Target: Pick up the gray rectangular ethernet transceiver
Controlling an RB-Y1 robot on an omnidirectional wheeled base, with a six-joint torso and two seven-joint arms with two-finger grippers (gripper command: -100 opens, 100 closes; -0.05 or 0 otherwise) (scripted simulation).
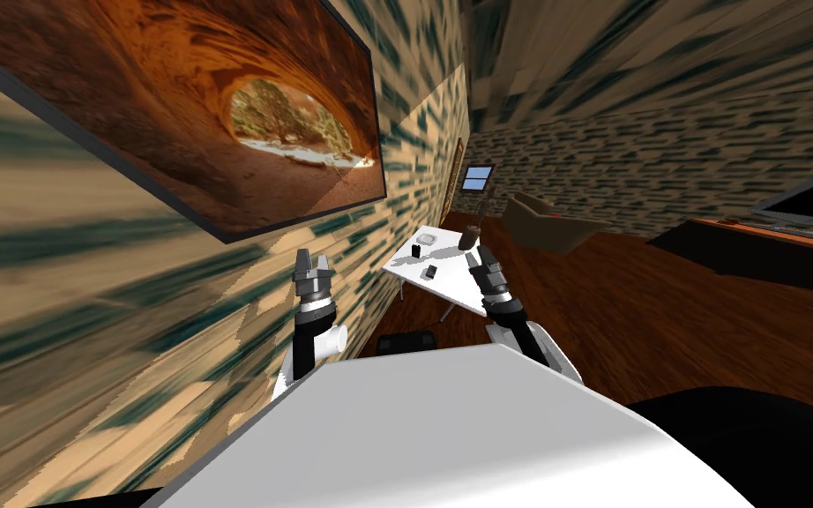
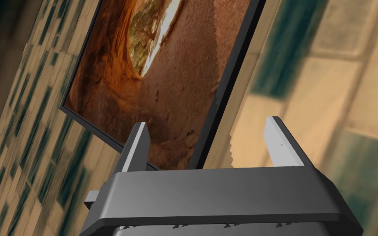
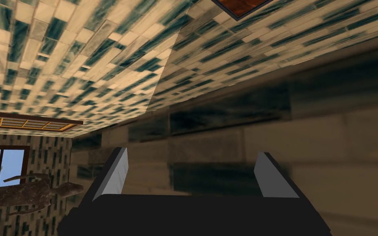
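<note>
The left gripper (image 1: 312,263) and right gripper (image 1: 482,256) both carry parted, empty jaws; the transceiver (image 1: 427,238), seemingly the small gray slab near the worktop's (image 1: 445,284) near edge, looks light, rigid and smooth; pinch its long sides.

Both arms are raised ahead of the chest, with dark forearms above white elbow segments. The left end effector (image 1: 312,263), two thin light grey blade-like fingers (image 2: 137,143) on a dark box, points upward with its fingers spread wide. The right end effector (image 1: 482,256) leans forward and slightly inward, and its fingers (image 3: 112,174) are likewise spread apart.
</note>
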